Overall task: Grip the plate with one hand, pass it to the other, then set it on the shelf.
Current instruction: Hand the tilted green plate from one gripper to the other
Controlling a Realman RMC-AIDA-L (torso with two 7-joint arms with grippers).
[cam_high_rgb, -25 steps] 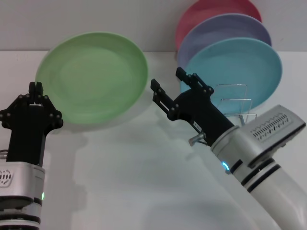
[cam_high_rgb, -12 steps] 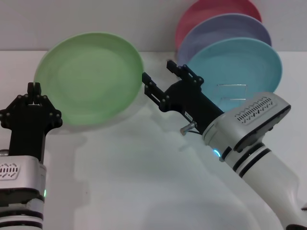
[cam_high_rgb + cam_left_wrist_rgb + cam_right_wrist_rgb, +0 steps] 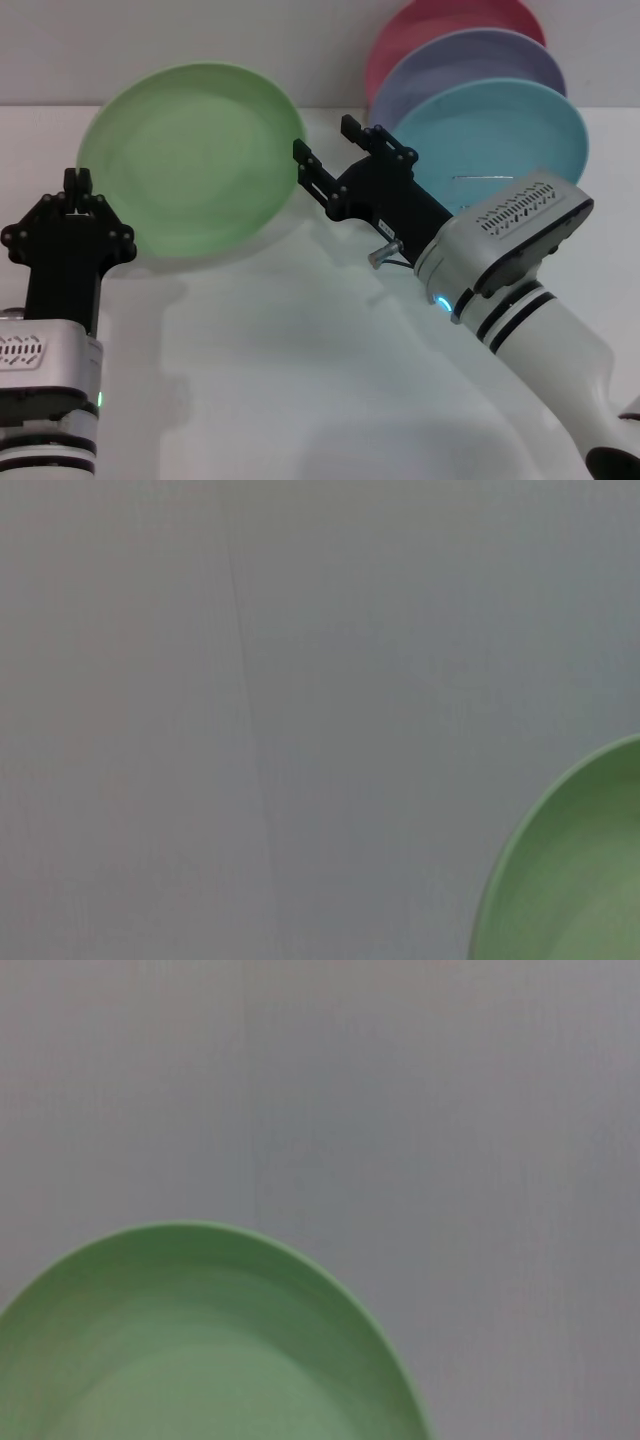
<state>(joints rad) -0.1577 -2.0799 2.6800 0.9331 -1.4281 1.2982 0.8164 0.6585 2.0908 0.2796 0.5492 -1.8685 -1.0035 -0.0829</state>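
The light green plate (image 3: 195,160) is held up off the white table, its face tilted toward the head view. My left gripper (image 3: 75,182) is shut on its lower left rim. My right gripper (image 3: 328,143) is open, reaching in from the right, with its fingertips (image 3: 303,155) right at the plate's right rim. Part of the plate also shows in the left wrist view (image 3: 575,880) and in the right wrist view (image 3: 200,1360). The wire shelf (image 3: 485,178) stands at the back right, mostly hidden behind my right arm.
A turquoise plate (image 3: 500,125), a lavender plate (image 3: 470,55) and a pink plate (image 3: 430,20) stand upright in a row at the shelf. The white table (image 3: 300,350) spreads out in front of both arms. A grey wall is behind.
My right gripper has moved left to the green plate's right rim. The left gripper and the plate have shifted only slightly.
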